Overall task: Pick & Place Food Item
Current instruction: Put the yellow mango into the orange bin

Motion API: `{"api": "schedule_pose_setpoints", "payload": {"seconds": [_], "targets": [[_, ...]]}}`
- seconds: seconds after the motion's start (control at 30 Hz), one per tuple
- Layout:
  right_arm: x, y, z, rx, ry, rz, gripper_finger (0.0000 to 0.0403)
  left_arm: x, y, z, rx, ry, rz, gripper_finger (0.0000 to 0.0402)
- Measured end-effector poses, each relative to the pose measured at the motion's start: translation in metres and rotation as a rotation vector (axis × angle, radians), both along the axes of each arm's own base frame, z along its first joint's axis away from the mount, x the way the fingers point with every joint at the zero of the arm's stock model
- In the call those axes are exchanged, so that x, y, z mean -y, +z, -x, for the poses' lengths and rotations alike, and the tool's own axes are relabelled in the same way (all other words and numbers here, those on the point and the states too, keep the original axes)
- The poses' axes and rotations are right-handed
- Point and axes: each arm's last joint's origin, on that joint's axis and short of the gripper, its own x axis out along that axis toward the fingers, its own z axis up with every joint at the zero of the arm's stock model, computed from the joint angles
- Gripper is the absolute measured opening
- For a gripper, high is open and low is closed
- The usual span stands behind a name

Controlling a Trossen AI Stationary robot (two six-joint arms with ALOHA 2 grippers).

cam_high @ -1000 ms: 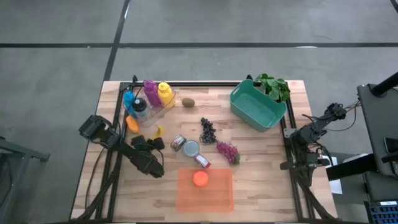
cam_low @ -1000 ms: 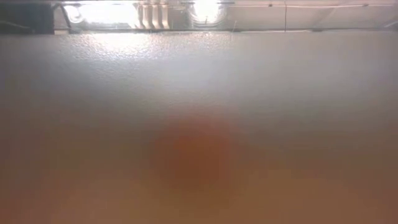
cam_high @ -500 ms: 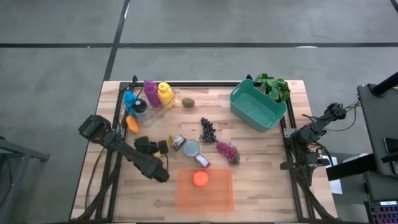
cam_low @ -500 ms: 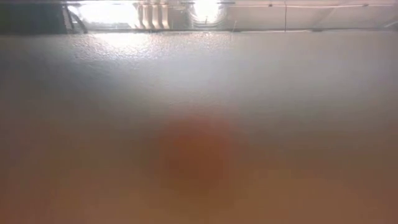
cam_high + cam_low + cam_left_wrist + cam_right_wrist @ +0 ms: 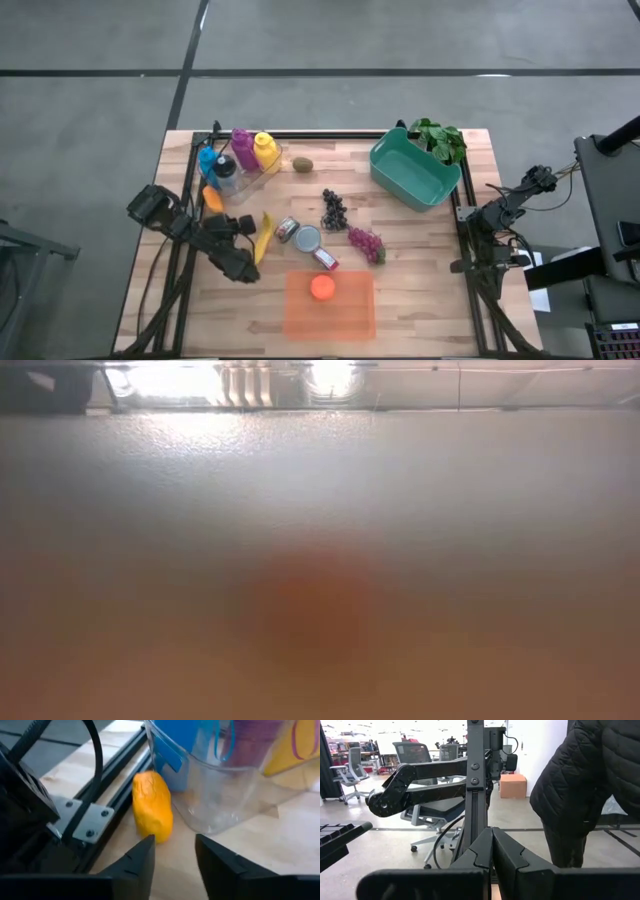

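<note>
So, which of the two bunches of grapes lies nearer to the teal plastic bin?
The dark purple bunch of grapes; the reddish-purple bunch of grapes lies farther from the teal plastic bin, toward the orange tray.

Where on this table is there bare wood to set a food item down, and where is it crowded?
Bare wood lies right of the orange tray, below the teal bin, and between the kiwi and that bin. It is crowded around the cans, both grape bunches and the banana.

The left arm reaches in from the frame's left edge, its left gripper (image 5: 247,228) low over the table, fingers (image 5: 141,861) slightly parted. The right arm sits folded at the right edge, right gripper (image 5: 492,851) closed.
</note>
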Motion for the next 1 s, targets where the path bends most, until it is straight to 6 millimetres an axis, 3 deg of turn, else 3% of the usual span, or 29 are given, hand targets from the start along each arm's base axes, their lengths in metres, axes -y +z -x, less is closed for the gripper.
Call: {"api": "schedule_pose_setpoints", "payload": {"seconds": [0.23, 0.37, 0.7, 1.0], "targets": [[0.000, 0.000, 0.000, 0.000, 0.000, 0.000, 0.0008, -0.008, -0.013, 0.012, -0.005, 0.001, -0.011, 0.0234], [0.000, 0.000, 0.000, 0.000, 0.000, 0.000, 0.0008, -0.013, -0.018, 0.016, -0.004, -0.019, -0.027, 0.0263], [0.000, 0.000, 0.000, -0.001, 0.000, 0.000, 0.0008, -0.026, -0.016, 0.009, 0.010, 0.019, -0.066, 0.0267], [0.000, 0.000, 0.000, -0.001, 0.000, 0.000, 0.0008, -0.029, -0.009, 0.001, -0.068, -0.123, -0.106, 0.0267]]}}
